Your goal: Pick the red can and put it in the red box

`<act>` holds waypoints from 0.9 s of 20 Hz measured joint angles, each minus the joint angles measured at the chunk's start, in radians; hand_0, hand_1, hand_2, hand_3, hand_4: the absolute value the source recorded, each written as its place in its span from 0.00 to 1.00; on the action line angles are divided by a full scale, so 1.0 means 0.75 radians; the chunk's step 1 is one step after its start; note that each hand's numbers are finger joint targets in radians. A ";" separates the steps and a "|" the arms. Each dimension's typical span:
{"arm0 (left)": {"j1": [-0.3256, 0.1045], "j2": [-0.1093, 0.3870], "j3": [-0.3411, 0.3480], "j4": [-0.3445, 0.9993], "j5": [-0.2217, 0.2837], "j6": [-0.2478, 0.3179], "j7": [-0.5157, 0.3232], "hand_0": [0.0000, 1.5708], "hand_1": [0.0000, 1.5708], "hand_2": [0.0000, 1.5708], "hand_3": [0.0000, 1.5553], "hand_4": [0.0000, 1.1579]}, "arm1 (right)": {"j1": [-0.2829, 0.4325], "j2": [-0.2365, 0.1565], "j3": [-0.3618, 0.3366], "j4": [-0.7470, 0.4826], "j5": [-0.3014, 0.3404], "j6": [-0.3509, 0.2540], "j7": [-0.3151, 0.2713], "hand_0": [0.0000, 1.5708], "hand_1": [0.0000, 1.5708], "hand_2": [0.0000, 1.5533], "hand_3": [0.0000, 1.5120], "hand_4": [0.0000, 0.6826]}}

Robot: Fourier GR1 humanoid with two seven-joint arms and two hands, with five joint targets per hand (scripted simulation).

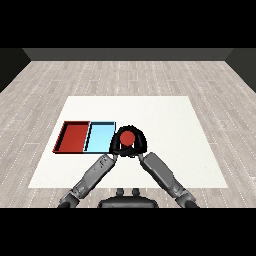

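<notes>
The red can (128,137) stands upright on the white table (165,120), just right of the light blue tray (100,137). My left hand (115,144) and my right hand (141,143) close in on it from either side. Their black fingers curl round the can and meet in an arch behind it. Only the can's top and a strip of its front show between the hands. The red tray (73,136) lies at the left of the blue tray, apart from both hands, with nothing in it.
The two trays lie side by side on the left half of the table. White tabletop stretches to the right of and beyond the hands. A grey wood floor surrounds the table.
</notes>
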 measured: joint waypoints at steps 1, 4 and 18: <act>0.002 -0.002 -0.003 0.001 0.001 0.000 -0.003 1.00 1.00 1.00 0.96 0.98 | -0.001 0.003 -0.004 -0.002 0.005 0.011 -0.001 0.00 0.00 0.00 0.00 0.00; -0.001 -0.004 -0.001 0.000 0.005 0.001 -0.007 1.00 1.00 1.00 0.96 0.98 | -0.001 0.008 -0.013 -0.005 0.017 0.034 0.001 0.00 0.00 0.00 0.00 0.00; 0.040 -0.036 -0.017 -0.019 -0.057 0.015 0.023 1.00 1.00 1.00 0.95 0.99 | 0.012 -0.005 -0.139 -0.120 0.174 0.065 0.081 0.00 0.00 0.00 0.00 0.00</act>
